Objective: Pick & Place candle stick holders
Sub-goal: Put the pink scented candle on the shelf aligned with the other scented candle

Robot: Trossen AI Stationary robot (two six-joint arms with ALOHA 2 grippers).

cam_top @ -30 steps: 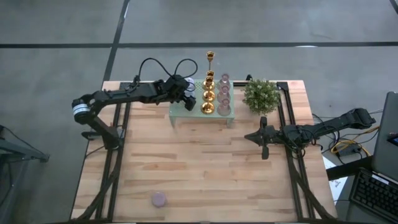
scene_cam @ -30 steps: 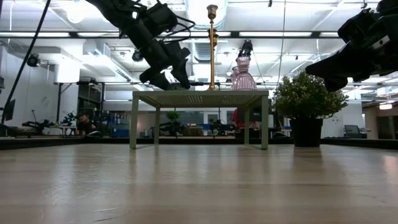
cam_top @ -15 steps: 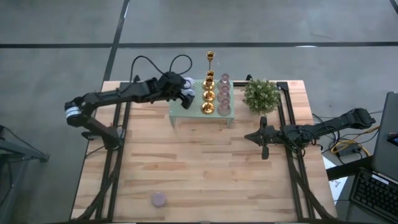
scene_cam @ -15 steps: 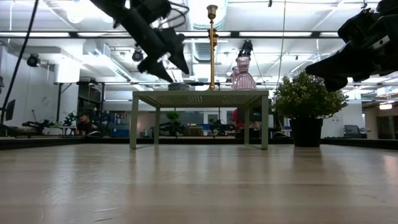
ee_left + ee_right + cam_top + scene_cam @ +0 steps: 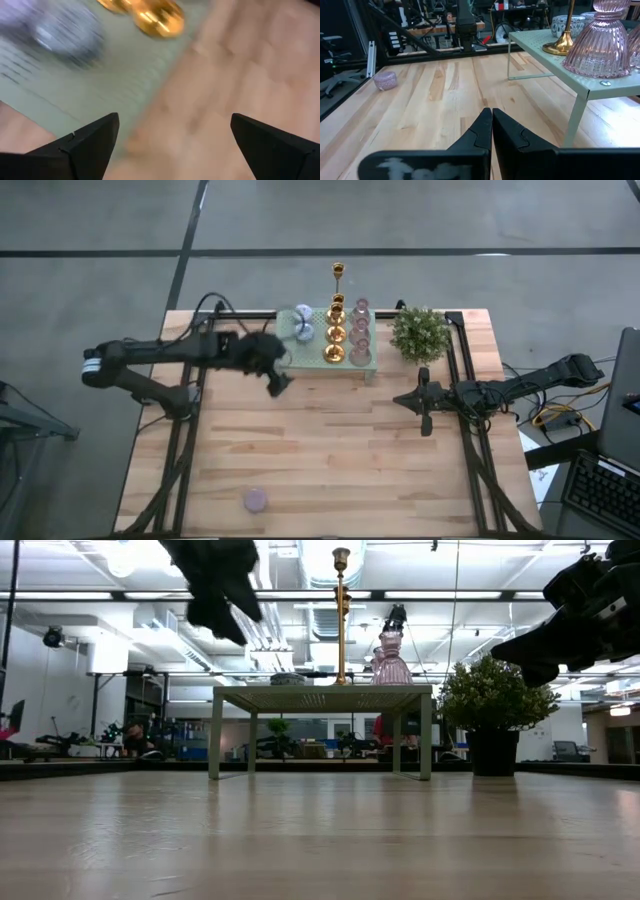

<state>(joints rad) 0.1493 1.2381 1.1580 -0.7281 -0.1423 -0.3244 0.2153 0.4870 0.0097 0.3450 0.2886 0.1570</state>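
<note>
The mint-green stand (image 5: 325, 358) stands at the table's far middle. On it are a row of gold holders (image 5: 334, 332), a row of pink glass holders (image 5: 359, 330) and two squat pale holders (image 5: 302, 322), all resting on their bases. A tall thin gold holder (image 5: 338, 272) stands on the stand's far end. One squat lilac holder (image 5: 257, 500) sits on the table near its front edge. My left gripper (image 5: 278, 380) is open and empty, just off the stand's near left corner; its fingers also show wide apart in the left wrist view (image 5: 175, 135). My right gripper (image 5: 422, 402) is shut and empty at the table's right.
A small bushy green plant (image 5: 419, 332) in a dark pot stands right of the stand. Black frame rails (image 5: 188, 430) run along the table's left and right sides. Bare wood (image 5: 330, 450) lies between the stand and the front edge.
My left gripper has drawn back from the stand's left part toward the table's near left, rising above the stand top. A squat pale holder that it stood over now rests free on the stand. My right arm has kept still.
</note>
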